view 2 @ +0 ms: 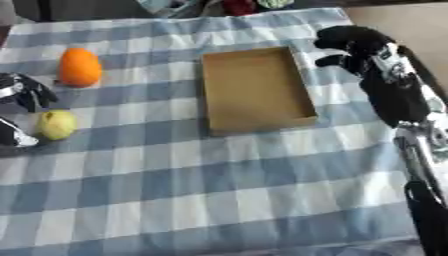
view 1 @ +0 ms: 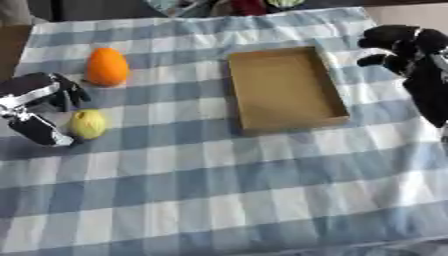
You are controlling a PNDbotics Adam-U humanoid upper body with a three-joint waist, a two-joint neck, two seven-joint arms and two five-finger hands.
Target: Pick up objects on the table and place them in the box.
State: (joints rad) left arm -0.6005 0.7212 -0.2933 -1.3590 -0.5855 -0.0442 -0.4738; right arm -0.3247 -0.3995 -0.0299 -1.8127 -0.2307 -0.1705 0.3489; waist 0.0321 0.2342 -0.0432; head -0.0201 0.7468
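An orange lies on the blue-and-white checked cloth at the left. Nearer me, a yellow-green fruit sits just right of my left hand. That hand's curled fingers arch above and left of the fruit and its thumb reaches down beside it, with nothing in its hold. The shallow brown cardboard box lies empty in the middle right. My right hand hovers just right of the box's far corner, fingers curled and holding nothing.
The checked cloth covers most of the table, with a wide bare stretch toward me. Some coloured items sit beyond the table's far edge. My right forearm runs down the right side.
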